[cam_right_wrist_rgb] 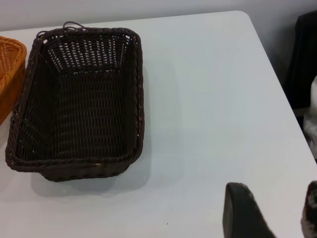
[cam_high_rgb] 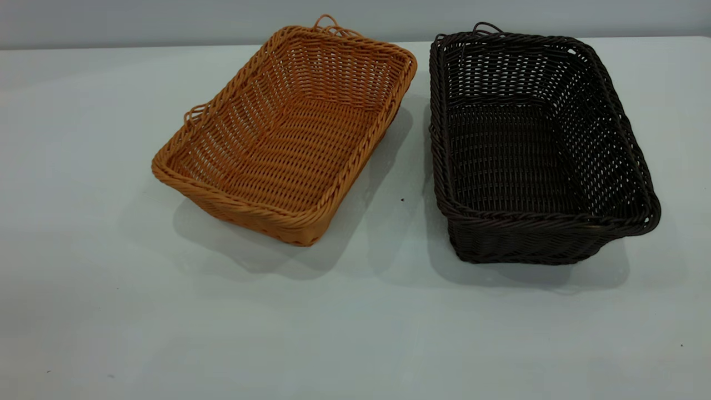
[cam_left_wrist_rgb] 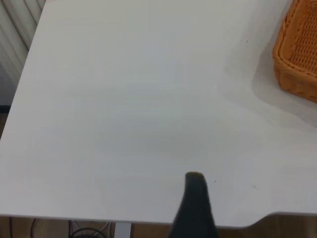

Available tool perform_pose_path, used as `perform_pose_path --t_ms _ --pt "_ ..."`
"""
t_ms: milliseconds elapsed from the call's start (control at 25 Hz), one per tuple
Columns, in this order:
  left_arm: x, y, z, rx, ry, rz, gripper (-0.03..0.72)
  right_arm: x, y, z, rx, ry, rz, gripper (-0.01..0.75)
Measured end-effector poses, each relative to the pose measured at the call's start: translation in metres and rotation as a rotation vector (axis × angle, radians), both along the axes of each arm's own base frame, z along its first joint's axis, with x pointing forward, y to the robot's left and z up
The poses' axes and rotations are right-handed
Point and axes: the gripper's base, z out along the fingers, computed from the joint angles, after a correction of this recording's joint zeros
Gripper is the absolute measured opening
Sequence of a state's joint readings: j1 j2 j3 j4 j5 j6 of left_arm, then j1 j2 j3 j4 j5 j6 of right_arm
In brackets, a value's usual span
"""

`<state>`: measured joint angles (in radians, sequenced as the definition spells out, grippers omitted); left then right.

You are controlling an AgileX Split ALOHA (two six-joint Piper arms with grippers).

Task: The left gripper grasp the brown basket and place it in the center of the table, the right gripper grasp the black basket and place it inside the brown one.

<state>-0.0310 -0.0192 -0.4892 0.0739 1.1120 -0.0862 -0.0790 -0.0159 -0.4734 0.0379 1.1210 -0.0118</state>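
Observation:
The brown basket (cam_high_rgb: 289, 144) stands on the table (cam_high_rgb: 111, 289) left of centre, turned at an angle. The black basket (cam_high_rgb: 527, 155) stands close beside it on the right, and both are empty. Neither gripper shows in the exterior view. In the left wrist view a dark part of my left gripper (cam_left_wrist_rgb: 196, 203) hangs over bare table near the table's edge, well away from the brown basket's corner (cam_left_wrist_rgb: 299, 54). In the right wrist view my right gripper (cam_right_wrist_rgb: 277, 210) is open and empty over bare table, off to the side of the black basket (cam_right_wrist_rgb: 79, 104). A sliver of the brown basket (cam_right_wrist_rgb: 9, 69) shows beyond it.
The table's edge (cam_left_wrist_rgb: 99, 217) runs close under the left gripper, with cables below it. In the right wrist view the table's side edge lies near the right gripper, with a dark object (cam_right_wrist_rgb: 304, 59) beyond. A narrow gap separates the baskets.

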Motion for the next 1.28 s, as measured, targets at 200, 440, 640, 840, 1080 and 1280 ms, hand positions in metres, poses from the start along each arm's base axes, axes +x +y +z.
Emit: perform_pose_path --t_ms 200,440,640,840,1080,1280 --pt "0.000 0.000 0.000 0.000 0.000 0.000 0.547 0.000 0.000 0.000 0.000 0.000 0.000 0.239" --pt "0.000 0.000 0.000 0.000 0.000 0.000 0.547 0.000 0.000 0.000 0.000 0.000 0.000 0.239" --pt "0.000 0.000 0.000 0.000 0.000 0.000 0.547 0.000 0.000 0.000 0.000 0.000 0.000 0.239" --pt "0.003 0.000 0.006 0.001 -0.011 -0.001 0.547 0.000 0.000 0.000 0.000 0.000 0.000 0.239" --pt "0.048 -0.003 0.043 -0.002 0.025 -0.017 0.547 0.000 0.001 0.000 0.007 -0.001 0.004 0.239" --pt "0.116 -0.006 0.056 0.007 0.039 -0.040 0.547 0.000 0.001 0.000 0.011 -0.002 0.006 0.272"
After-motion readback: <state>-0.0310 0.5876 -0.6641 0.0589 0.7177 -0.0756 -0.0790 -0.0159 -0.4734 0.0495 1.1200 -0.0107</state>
